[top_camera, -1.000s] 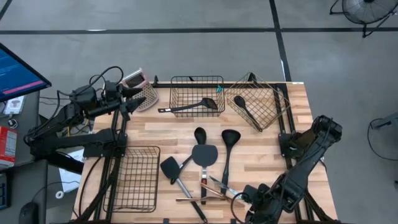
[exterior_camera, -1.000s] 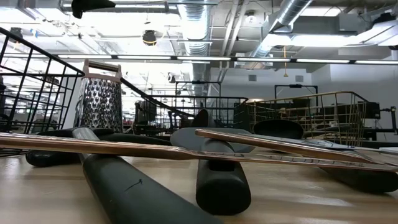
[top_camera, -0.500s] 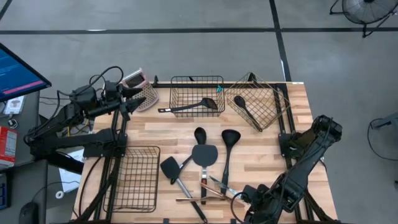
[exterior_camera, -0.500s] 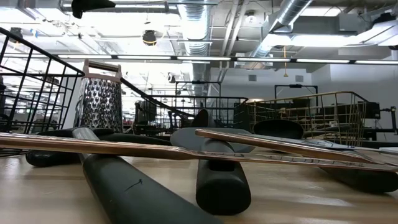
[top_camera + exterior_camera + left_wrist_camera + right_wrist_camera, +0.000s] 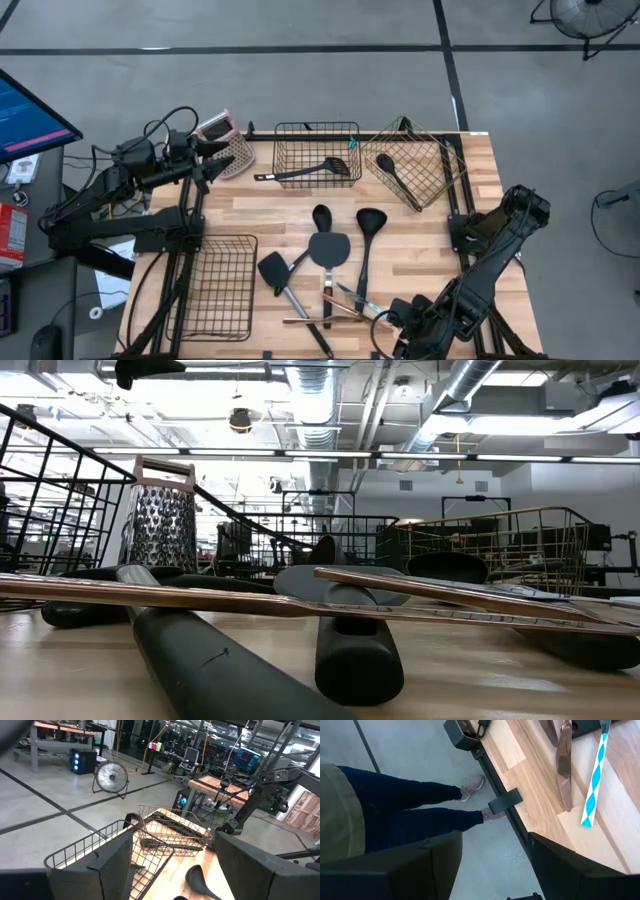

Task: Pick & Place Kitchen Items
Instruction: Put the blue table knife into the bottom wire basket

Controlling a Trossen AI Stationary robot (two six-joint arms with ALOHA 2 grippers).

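Loose utensils lie on the wooden table (image 5: 260,210) toward its near middle: two black ladles (image 5: 370,220) (image 5: 321,215), two black spatulas (image 5: 328,248) (image 5: 274,270), copper tongs (image 5: 318,319) and a thin teal-and-white tool (image 5: 352,296), which also shows in the right wrist view (image 5: 595,775). One black spoon lies in the black far basket (image 5: 317,155), another in the gold basket (image 5: 412,165). My left gripper (image 5: 212,168) is open and empty at the far left, beside a metal grater (image 5: 228,145). My right gripper (image 5: 398,335) is open and empty at the near edge.
An empty black wire basket (image 5: 215,290) stands at the near left. In the low view the tongs (image 5: 250,605) lie across thick black handles (image 5: 355,645), with the grater (image 5: 160,525) behind them. A person's legs (image 5: 410,805) stand on the floor by the table's near edge.
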